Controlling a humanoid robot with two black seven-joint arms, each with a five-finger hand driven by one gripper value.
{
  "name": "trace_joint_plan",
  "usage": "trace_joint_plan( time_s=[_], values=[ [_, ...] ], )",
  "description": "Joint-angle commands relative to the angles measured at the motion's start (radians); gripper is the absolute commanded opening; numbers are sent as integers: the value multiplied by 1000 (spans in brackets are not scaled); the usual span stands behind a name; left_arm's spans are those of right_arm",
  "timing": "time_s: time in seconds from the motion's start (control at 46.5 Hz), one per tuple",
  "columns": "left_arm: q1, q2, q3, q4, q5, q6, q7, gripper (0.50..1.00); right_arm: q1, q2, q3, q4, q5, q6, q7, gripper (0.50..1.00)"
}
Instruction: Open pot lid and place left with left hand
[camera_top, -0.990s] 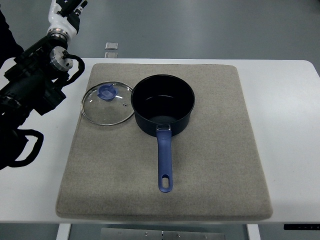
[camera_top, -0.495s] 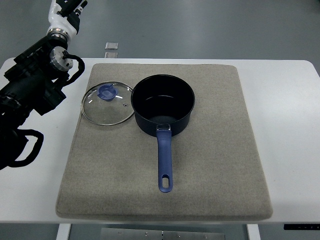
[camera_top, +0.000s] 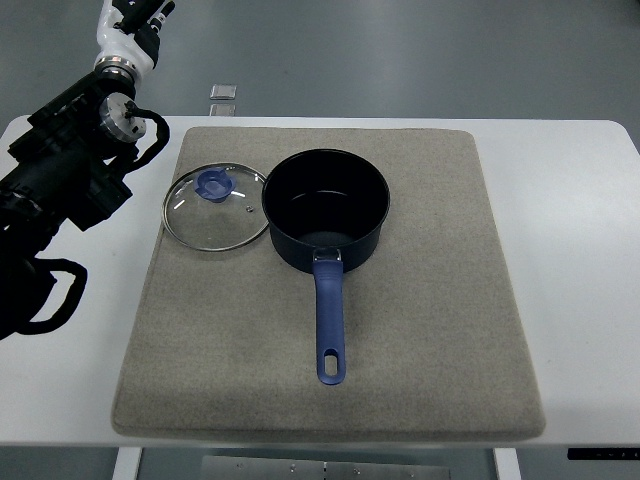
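A dark blue pot (camera_top: 326, 208) stands uncovered on the grey mat (camera_top: 430, 300), its blue handle (camera_top: 330, 325) pointing toward the near edge. The glass lid (camera_top: 215, 215) with a blue knob (camera_top: 214, 184) lies flat on the mat just left of the pot, its rim touching or nearly touching the pot's side. My left arm (camera_top: 70, 170) comes in from the left edge and rises to the top left corner. Its hand (camera_top: 133, 15) is up there, well away from the lid and partly cut off by the frame.
The mat covers most of a white table (camera_top: 570, 200). A small pale square object (camera_top: 224, 91) lies just beyond the table's far edge. Black cable loops (camera_top: 50, 295) hang off my left arm over the table's left side.
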Motion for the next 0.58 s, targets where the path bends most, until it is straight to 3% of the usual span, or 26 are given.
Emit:
trace_joint_plan(
  time_s=[0.0, 0.559],
  values=[
    [0, 0, 0, 0, 0, 0, 0, 919, 0, 0, 0, 0, 0, 0, 0, 917],
    [0, 0, 0, 0, 0, 0, 0, 919, 0, 0, 0, 0, 0, 0, 0, 917]
  ],
)
